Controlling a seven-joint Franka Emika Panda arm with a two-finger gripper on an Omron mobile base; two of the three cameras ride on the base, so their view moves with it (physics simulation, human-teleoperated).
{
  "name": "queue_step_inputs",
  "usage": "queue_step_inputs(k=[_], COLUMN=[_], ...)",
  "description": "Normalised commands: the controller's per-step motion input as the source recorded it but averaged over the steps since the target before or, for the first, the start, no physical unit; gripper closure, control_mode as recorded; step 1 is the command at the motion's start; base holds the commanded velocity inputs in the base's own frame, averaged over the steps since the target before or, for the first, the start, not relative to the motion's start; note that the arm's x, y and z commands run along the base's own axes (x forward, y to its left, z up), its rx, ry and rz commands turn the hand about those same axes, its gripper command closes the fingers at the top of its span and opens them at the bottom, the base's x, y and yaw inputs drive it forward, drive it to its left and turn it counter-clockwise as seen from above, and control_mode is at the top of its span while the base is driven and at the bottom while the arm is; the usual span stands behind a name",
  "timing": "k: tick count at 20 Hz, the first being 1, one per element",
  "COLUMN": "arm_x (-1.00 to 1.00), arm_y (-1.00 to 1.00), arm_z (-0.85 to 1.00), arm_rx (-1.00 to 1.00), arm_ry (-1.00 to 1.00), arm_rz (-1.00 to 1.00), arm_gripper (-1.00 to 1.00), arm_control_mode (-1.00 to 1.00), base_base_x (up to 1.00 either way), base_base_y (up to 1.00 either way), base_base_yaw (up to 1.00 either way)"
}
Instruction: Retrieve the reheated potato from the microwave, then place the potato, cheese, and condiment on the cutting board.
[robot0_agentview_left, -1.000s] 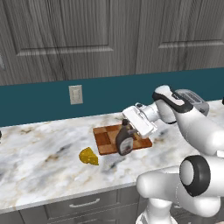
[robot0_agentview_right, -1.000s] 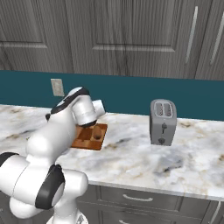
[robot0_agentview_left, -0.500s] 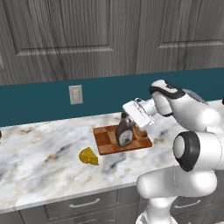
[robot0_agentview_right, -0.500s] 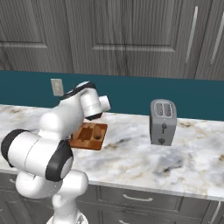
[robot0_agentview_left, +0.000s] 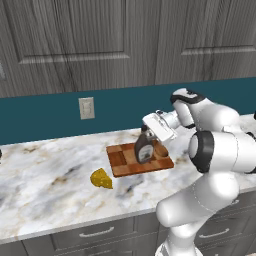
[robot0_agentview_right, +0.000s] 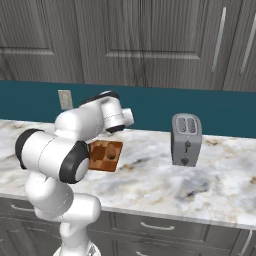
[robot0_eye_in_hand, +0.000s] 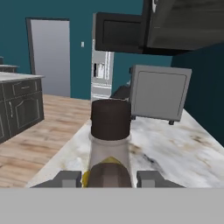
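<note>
My gripper (robot0_agentview_left: 146, 135) is shut on the condiment (robot0_agentview_left: 144, 150), a dark bottle that stands upright over the right half of the cutting board (robot0_agentview_left: 122, 162); I cannot tell whether its base touches the wood. The hand view looks along the bottle (robot0_eye_in_hand: 110, 144), its black cap up, between the fingertips (robot0_eye_in_hand: 69, 178). The potato (robot0_agentview_left: 161, 150) lies on the board just right of the bottle. The yellow cheese (robot0_agentview_left: 101, 178) lies on the counter left of the board's front corner. The black microwave (robot0_eye_in_hand: 119, 36) hangs far off in the hand view.
A silver toaster (robot0_agentview_right: 186, 139) stands on the counter to the right of the board (robot0_agentview_right: 106, 155). A wall outlet (robot0_agentview_left: 86, 108) sits behind the counter. A grey box appliance (robot0_eye_in_hand: 159, 92) stands at the counter's far end. My own arm hides part of the board in the right base view.
The bottle has swung from tilted to upright over the board while my arm's elbow has rolled over. Cheese, potato and board have stayed put.
</note>
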Motion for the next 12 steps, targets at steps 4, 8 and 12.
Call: queue_step_inputs(k=[4,8,12], arm_x=[0.28,0.29,0.33], arm_y=[-0.02,0.00,-0.10], arm_z=[-0.16,-0.16,-0.14], arm_rx=[0.06,0.06,0.01], arm_ry=[0.00,0.00,0.00], arm_rz=[0.00,0.00,0.00], arm_gripper=[1.00,1.00,1.00], arm_control_mode=[-1.00,-1.00,-1.00], base_base_x=[0.00,0.00,0.00], base_base_y=[0.00,0.00,0.00], base_base_yaw=[0.00,0.00,0.00])
